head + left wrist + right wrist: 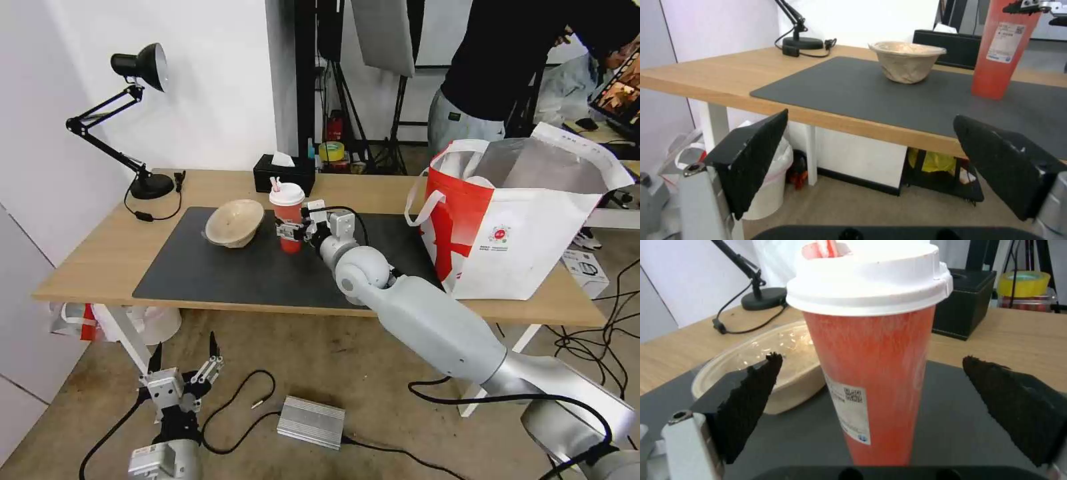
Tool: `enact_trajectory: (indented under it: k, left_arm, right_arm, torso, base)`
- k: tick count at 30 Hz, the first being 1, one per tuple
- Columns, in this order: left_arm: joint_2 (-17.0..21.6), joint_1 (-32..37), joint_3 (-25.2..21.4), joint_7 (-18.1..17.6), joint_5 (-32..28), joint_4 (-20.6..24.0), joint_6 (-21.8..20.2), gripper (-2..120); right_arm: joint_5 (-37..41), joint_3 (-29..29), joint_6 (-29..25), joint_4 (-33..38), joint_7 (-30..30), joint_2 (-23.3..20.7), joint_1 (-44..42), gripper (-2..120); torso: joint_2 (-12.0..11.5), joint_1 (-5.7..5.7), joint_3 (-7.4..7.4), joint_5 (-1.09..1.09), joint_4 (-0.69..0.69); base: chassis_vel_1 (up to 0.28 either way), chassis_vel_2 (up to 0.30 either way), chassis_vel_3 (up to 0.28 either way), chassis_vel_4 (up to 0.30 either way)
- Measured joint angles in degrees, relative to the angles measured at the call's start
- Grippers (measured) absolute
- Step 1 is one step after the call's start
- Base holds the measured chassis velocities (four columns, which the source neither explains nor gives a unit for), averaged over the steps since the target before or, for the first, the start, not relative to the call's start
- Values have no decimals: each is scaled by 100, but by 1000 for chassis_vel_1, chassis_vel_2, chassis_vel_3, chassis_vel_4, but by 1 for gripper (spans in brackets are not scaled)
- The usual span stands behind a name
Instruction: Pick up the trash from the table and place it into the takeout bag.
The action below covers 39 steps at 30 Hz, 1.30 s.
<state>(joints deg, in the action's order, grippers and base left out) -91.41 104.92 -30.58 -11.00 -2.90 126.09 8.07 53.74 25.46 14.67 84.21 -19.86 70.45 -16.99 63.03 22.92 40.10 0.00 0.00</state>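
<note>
**Right tool brackets red cup on table mat**

The right tool (291,233), at the end of a white arm reaching across the long light-wood table (100,257), sits level with the tall red drink cup with white lid and straw (287,217); its two black fingers (746,403) are spread wide, one on either side of the cup and not touching it. The cup stands upright on the large dark grey mat (220,267). Just beside it on the mat stands the beige paper bowl (234,223), upright on its base with its opening facing up. Behind the cup, at the far edge of the table, is the black tissue box (283,175), and a black desk lamp (133,113) stands at the table's far left corner. The boxy red-and-white insulated takeout bag with silver foil lining (520,220) stands open at the right end of the table, well apart from the cup. The left tool (185,360) is held at about table-top height in front of the table, its fingers spread and holding nothing
</note>
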Motion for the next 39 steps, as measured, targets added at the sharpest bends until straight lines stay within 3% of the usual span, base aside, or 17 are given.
enact_trajectory:
  k: [27,30,39]
  left_arm:
    - [-1,5,22,4,12,-24,0,100]
    - [-1,3,25,5,12,-28,0,100]
    - [0,4,29,7,13,-32,4,100]
  right_arm:
    - [-138,-10,-108,-322,165,184,43,98]
    - [-134,-13,-110,-346,185,201,43,90]
    - [-131,-22,-119,-430,191,296,25,52]
  torso:
    - [0,0,0,0,0]
    - [-1,0,0,0,0]
    - [-1,0,0,0,-1]
  base:
    - [0,0,0,0]
    - [0,0,0,0]
    - [0,0,0,0]
